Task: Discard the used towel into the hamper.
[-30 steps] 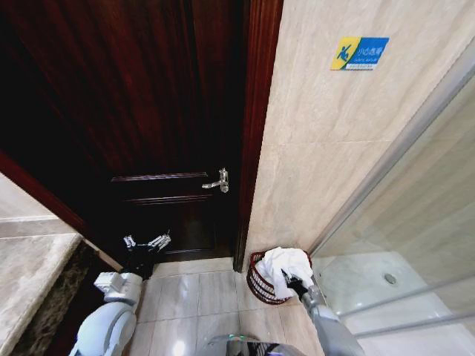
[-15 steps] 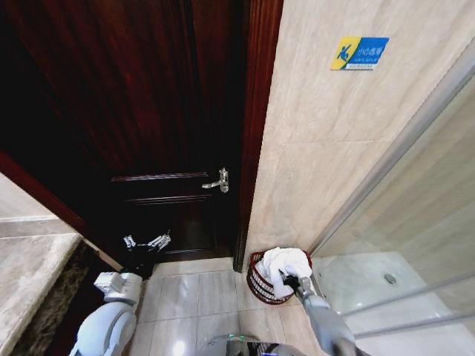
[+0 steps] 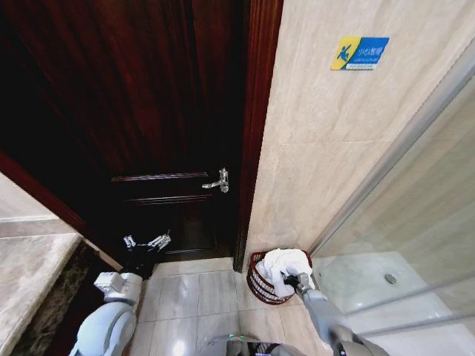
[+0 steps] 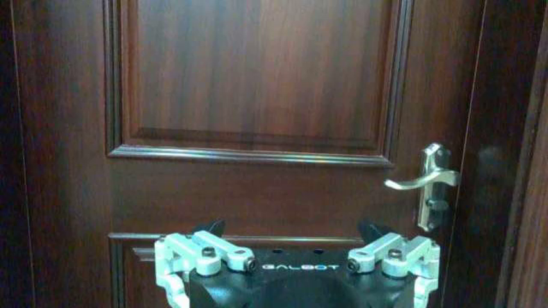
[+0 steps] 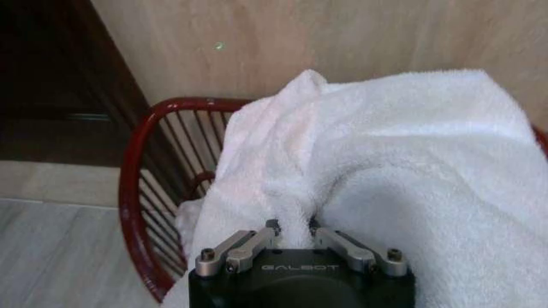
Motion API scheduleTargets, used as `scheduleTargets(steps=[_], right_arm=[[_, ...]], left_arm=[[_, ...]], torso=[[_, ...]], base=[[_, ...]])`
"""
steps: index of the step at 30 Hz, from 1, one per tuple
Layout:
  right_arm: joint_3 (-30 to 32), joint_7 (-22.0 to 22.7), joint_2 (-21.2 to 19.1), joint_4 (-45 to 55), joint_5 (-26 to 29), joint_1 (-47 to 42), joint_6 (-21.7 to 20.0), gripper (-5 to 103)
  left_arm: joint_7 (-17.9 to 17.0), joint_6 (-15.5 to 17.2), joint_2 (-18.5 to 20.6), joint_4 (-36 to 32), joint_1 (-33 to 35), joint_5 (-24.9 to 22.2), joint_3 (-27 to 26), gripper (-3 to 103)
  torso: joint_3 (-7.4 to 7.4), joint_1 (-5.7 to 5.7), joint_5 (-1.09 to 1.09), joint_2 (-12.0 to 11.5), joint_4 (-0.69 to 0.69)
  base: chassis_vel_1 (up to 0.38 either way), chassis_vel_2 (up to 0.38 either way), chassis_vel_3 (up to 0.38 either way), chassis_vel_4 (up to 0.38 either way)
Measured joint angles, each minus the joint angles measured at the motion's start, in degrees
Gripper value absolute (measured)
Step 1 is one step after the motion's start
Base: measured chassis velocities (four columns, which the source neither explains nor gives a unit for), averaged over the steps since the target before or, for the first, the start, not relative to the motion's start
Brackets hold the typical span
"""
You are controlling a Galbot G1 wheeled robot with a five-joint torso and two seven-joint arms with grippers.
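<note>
The white towel (image 3: 282, 264) is bunched up in the mouth of the reddish-brown hamper (image 3: 259, 284), which stands on the floor against the tiled wall. My right gripper (image 3: 289, 280) is over the basket's near side, shut on a fold of the towel (image 5: 376, 167); the hamper's red rim (image 5: 135, 192) curves beside the towel. My left gripper (image 3: 146, 243) hangs open in front of the dark door, holding nothing, and its fingers (image 4: 204, 251) frame the door panel.
A dark wooden door (image 3: 148, 111) with a metal handle (image 3: 219, 180) is to the left of the hamper. A glass shower screen (image 3: 415, 222) rises on the right. A stone counter edge (image 3: 30, 274) lies at far left. Tiled floor (image 3: 193, 297) lies between.
My right gripper has sunk lower with the towel, so the cloth sits deeper in the hamper. The left arm has not moved.
</note>
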Motion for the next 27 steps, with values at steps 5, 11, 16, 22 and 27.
scheduleTargets(steps=[5, 11, 16, 22, 27], right_arm=[[-0.6, 0.01, 1.12, 1.88, 0.01, -0.62, 0.97, 9], [-1.34, 0.12, 0.96, 2.91, 0.36, -1.09, 0.86, 9], [-1.24, 0.07, 0.46, 3.53, 0.66, -1.9, 0.87, 9], [-1.18, 0.02, 0.23, 4.53, 1.19, -2.62, 1.34, 9], [-3.66, -0.3, -0.83, 10.97, 3.04, -6.09, 1.36, 15]], left_arm=[[0.0, 0.0, 0.0, 0.0, 0.0, 0.0, 0.0, 100], [0.0, 0.0, 0.0, 0.0, 0.0, 0.0, 0.0, 100], [0.0, 0.0, 0.0, 0.0, 0.0, 0.0, 0.0, 100], [0.0, 0.0, 0.0, 0.0, 0.0, 0.0, 0.0, 100], [0.0, 0.0, 0.0, 0.0, 0.0, 0.0, 0.0, 100]], torso=[[-0.06, -0.07, 0.0, -0.13, 0.0], [-1.08, -0.95, 0.0, -2.05, 0.0], [-2.18, -1.9, 0.0, -4.1, 0.0], [-3.19, -2.73, 0.01, -5.94, 0.01], [-3.58, -3.03, 0.01, -6.64, 0.0]], base=[[0.0, 0.0, 0.0, 0.0], [0.0, 0.0, 0.0, 0.0], [0.0, 0.0, 0.0, 0.0], [0.0, 0.0, 0.0, 0.0], [0.0, 0.0, 0.0, 0.0]])
